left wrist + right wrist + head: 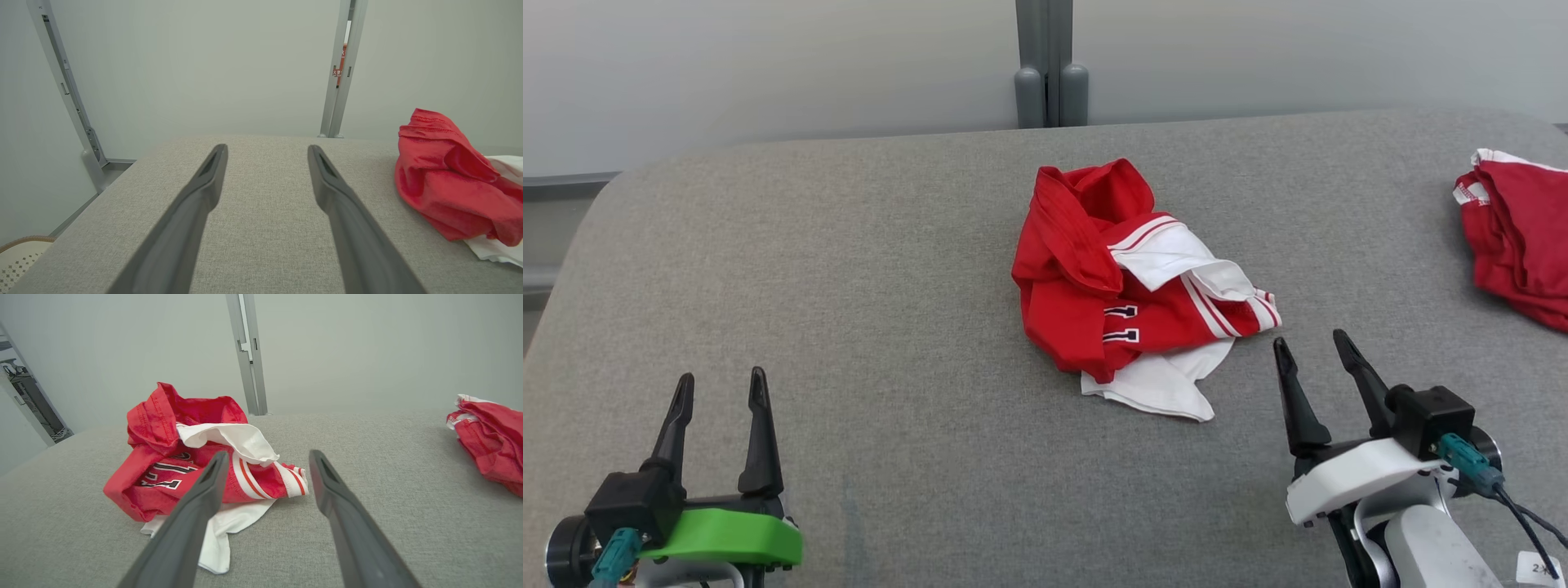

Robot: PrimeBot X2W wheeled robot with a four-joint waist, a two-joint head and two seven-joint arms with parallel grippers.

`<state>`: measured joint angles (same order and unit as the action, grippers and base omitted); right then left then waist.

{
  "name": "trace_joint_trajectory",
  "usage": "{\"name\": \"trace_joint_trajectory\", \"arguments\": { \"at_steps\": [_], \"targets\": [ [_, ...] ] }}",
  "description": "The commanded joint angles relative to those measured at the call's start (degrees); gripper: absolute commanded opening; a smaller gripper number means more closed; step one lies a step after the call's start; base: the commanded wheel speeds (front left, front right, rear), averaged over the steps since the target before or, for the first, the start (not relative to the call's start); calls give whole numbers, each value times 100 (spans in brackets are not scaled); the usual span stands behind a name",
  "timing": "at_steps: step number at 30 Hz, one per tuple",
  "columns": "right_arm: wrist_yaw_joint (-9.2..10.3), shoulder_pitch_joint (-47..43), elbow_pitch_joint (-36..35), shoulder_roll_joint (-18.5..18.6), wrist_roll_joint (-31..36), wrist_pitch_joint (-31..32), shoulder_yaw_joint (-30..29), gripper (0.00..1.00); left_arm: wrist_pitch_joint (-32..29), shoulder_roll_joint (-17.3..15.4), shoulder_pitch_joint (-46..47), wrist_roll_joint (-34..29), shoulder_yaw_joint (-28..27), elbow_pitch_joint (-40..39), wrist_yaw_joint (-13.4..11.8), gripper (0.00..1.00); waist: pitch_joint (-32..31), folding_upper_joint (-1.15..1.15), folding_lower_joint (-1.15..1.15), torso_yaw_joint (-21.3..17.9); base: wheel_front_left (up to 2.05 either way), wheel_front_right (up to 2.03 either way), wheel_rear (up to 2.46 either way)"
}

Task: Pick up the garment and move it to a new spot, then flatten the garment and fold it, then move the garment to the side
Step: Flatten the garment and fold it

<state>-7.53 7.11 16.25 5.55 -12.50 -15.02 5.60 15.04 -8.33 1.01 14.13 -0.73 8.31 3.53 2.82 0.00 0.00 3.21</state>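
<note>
Crumpled red-and-white garment [1127, 286] lies in a heap on the grey table [849, 286], straight out from the grey post [1050, 65] toward the robot, about mid-table. A second red garment [1519, 237] sits well off to the post's right, at the table edge, apart from the first.

Both pincers are apart and empty. The left gripper [722, 376] hovers far from the post on the left side, well clear of the heap. The right gripper [1310, 337] hovers on the post's right side, its tips just beside the heap's striped edge and not touching it.

Step in hand, by my read: the first pickup. The right gripper is the obvious one to use. It should come in low and pinch the raised striped fold or the white flap, taking cloth only and not the table cover. A bite on one layer would probably let the heap unroll as it lifts, which helps the flattening. The left could take the bunched red end.

Orientation: no clear front or neck is readable. The long axis runs from the post side toward the robot, slanting slightly right, with the red bunch at the post end and the white flap at the near end. The printed digits lie sideways.
</note>
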Motion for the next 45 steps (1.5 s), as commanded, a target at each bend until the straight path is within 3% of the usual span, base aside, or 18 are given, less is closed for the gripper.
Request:
{"name": "trace_joint_trajectory", "arguments": {
  "at_steps": [1,12,31,32,33,39,45],
  "targets": [
    [9,109,51,28,45,-12,50,100,17,17,137,-34,-16,21,34,100,51,0,0,51,0,0,0],
    [9,911,941,12,160,125,286,100,17,176,494,-191,100,164,198,100,440,0,0,418,0,0,0],
    [9,1857,3386,-190,271,204,142,100,17,406,859,-285,142,342,331,100,813,0,0,802,0,0,0],
    [8,1872,3474,-203,244,221,177,35,17,413,863,-292,141,351,337,100,809,0,0,809,0,0,0],
    [7,1894,3589,-217,185,230,221,0,17,422,870,-301,134,360,343,100,800,0,0,812,0,0,0],
    [10,2016,3737,-148,31,69,263,0,17,448,747,-351,32,380,352,100,696,0,0,688,0,0,0],
    [11,1931,3407,125,-77,-14,212,0,17,463,688,-374,-27,387,359,100,577,0,0,453,0,0,0]
  ]
}}
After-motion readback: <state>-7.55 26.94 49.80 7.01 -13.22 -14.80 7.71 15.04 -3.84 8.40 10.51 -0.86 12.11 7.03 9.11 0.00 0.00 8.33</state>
